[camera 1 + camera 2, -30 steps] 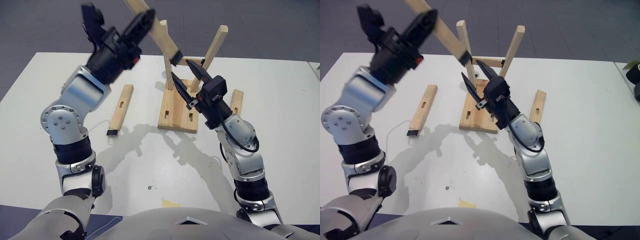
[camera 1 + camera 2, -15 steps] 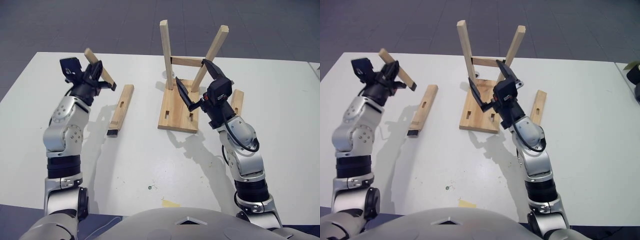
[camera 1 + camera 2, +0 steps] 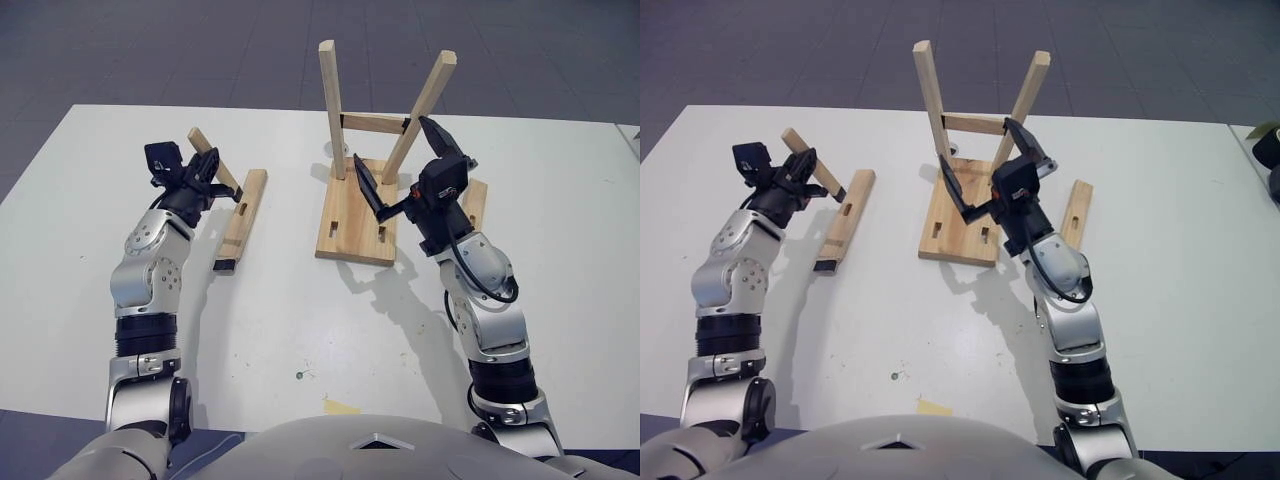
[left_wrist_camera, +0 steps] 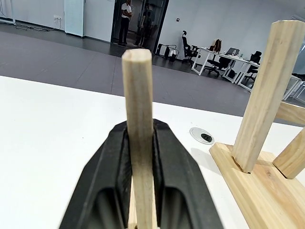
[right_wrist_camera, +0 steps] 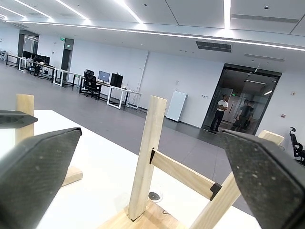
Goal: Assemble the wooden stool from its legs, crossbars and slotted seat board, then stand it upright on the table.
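Noted left arm bent at elbow, forearm raised over worktop (image 3: 300, 320). Found left claw (image 3: 208, 172) clamped on wooden crossbar (image 3: 198, 140), a leg (image 3: 243, 212) lying just beside. Noted right arm bent likewise. Found right claw (image 3: 392, 140) gaping wide, holding nothing, seat board (image 3: 345, 225) with two upright legs (image 3: 330, 100) just ahead.

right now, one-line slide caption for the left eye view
Left hand grips a loose crossbar over the table; open right hand faces the half-built stool.
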